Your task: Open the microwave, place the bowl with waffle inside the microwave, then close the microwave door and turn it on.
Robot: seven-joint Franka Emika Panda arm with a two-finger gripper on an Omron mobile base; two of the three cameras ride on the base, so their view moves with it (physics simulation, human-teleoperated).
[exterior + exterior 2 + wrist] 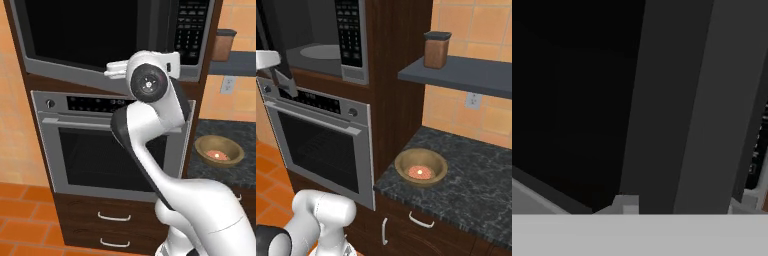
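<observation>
Wooden round bowl (421, 167), gridded waffle (420, 172), speckled counter (476, 185)

The microwave door (100, 45) stood partly swung out, its grey edge (682, 110) right ahead of the claw (684, 205), between its tips. Past that edge, the microwave (321, 55) cavity lay open to reach.

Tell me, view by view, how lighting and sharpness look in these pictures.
Left base view: evenly lit, slightly soft, microwave door a flat dark pane. Right base view: even light, bowl casts faint shadow on the counter. Hand view: very dark, blurry grey bands.
</observation>
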